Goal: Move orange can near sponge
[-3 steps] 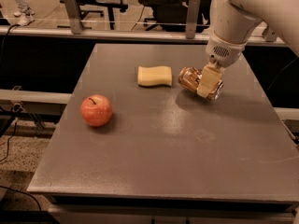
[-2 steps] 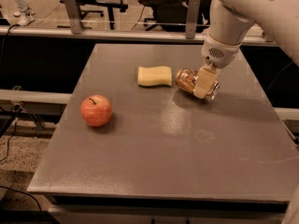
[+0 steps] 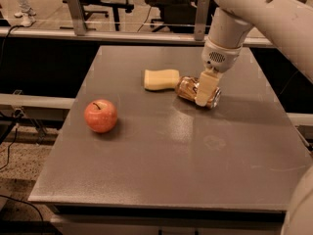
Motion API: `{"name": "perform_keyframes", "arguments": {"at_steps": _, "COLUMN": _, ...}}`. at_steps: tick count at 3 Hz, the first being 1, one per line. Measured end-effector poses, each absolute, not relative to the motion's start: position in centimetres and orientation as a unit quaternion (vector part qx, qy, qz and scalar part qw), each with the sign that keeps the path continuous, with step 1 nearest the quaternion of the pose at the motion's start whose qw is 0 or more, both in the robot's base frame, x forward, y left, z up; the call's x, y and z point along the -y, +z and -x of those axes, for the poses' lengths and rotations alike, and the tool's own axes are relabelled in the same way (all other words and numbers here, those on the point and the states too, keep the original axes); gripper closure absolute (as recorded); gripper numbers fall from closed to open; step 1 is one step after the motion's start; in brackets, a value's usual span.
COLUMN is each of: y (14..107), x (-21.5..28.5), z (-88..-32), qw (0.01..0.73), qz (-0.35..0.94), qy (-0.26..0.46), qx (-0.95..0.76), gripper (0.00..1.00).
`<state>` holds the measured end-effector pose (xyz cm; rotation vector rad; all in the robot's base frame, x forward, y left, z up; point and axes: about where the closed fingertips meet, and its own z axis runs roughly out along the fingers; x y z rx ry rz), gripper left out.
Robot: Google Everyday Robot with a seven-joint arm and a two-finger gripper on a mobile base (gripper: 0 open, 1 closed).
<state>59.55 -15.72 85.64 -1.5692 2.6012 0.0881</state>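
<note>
The orange can [image 3: 187,88] lies on its side on the grey table [image 3: 171,160], its left end almost touching the right edge of the pale yellow sponge [image 3: 161,79]. My gripper [image 3: 204,95] comes down from the white arm at the upper right and is open at the orange can near its silver right end. One pale finger [image 3: 204,87] shows across the front of the can; the other is hidden behind it.
A red apple [image 3: 100,115] sits at the table's left side, well apart from the sponge. A rail with metal posts [image 3: 74,11] runs behind the table, with office chairs beyond it. The table's edges drop off on all sides.
My gripper and the orange can have moved left, closing the gap to the sponge. The sponge and apple have not moved.
</note>
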Motion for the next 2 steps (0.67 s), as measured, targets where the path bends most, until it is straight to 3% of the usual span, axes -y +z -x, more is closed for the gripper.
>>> {"name": "perform_keyframes", "arguments": {"at_steps": 1, "y": 85.55, "x": 15.62, "z": -59.82, "qw": 0.056, "qz": 0.515, "qy": 0.028, "qx": -0.855, "gripper": 0.0}}
{"name": "perform_keyframes", "arguments": {"at_steps": 2, "y": 85.55, "x": 15.62, "z": -59.82, "qw": 0.056, "qz": 0.515, "qy": 0.028, "qx": -0.855, "gripper": 0.0}}
